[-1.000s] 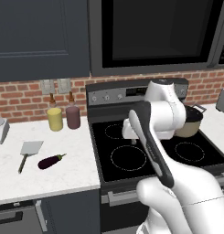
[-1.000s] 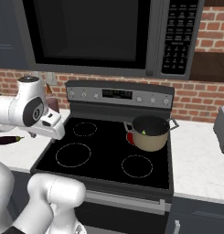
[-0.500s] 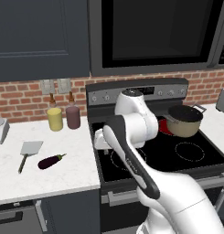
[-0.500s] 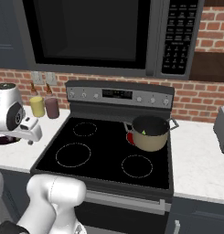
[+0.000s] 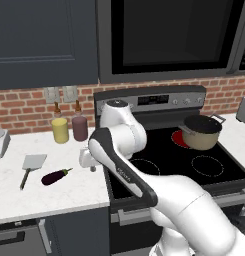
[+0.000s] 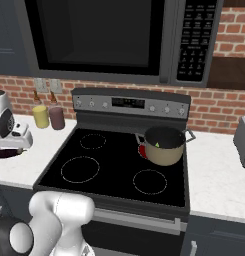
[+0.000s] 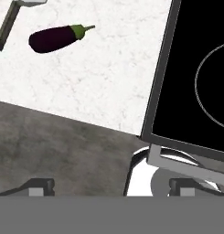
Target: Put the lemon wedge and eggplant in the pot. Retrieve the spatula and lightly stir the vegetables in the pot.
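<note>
The arm had swung across to the left of the stove, its tool (image 5: 87,159) hanging above the white marbled surface (image 5: 24,197) at the centre-left of the left base view, just beside the cooktop's left edge. In the hand view, the 2 dark fingertips (image 7: 36,186) stood well apart at the bottom of the frame with nothing between them.

The eggplant (image 5: 56,176) lay on its side on the surface at the left of the left base view, apart from the tool; in the hand view it appeared at the upper left (image 7: 56,37), its green stem cap pointing right. Just beside it, further left, the spatula (image 5: 30,168) lay flat, its light-grey blade toward the wall and its dark handle toward the surface's front edge.

The pot (image 5: 202,132) sat on the stove's rear right burner, which glowed red under it, at the right of the left base view. In the right base view a small yellow-green piece, the lemon wedge (image 6: 157,145), showed inside the pot (image 6: 165,146).

A yellow bottle (image 5: 59,128) and a maroon bottle (image 5: 79,126) stood side by side against the brick wall.
</note>
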Available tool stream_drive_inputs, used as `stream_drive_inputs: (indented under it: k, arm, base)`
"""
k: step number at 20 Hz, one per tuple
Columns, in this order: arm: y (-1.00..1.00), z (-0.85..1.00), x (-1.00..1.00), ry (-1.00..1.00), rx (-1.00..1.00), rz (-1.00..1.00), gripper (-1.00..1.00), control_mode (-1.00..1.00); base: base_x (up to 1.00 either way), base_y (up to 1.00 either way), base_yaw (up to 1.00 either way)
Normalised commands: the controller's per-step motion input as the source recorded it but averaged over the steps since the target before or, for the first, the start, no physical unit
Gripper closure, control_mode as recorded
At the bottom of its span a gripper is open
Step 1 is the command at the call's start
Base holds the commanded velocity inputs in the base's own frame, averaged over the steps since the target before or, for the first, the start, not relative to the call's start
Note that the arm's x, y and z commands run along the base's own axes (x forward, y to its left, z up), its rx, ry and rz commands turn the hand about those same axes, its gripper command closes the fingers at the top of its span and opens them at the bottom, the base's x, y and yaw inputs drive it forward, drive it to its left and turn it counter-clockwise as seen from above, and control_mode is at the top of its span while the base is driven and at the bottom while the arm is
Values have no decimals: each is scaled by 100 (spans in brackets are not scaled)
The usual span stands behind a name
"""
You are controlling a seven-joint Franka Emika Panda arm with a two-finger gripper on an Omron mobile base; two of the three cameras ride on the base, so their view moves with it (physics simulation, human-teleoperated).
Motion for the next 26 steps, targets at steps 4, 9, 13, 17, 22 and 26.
stream_drive_inputs:
  k: [4,9,13,17,22,26]
  arm:
    - [38,-24,33,0,-2,28,-100,-100]
    - [33,-39,29,0,-3,38,-100,-100]
    - [41,-47,23,0,-3,40,-100,-100]
    - [50,-40,22,0,-5,32,-100,-100]
    - [46,-21,29,0,-6,22,-100,-100]
    - [34,-3,37,0,-5,14,-100,-100]
  base:
    - [0,0,0]
    - [0,0,0]
    - [0,0,0]
    - [0,0,0]
    - [0,0,0]
    - [0,0,0]
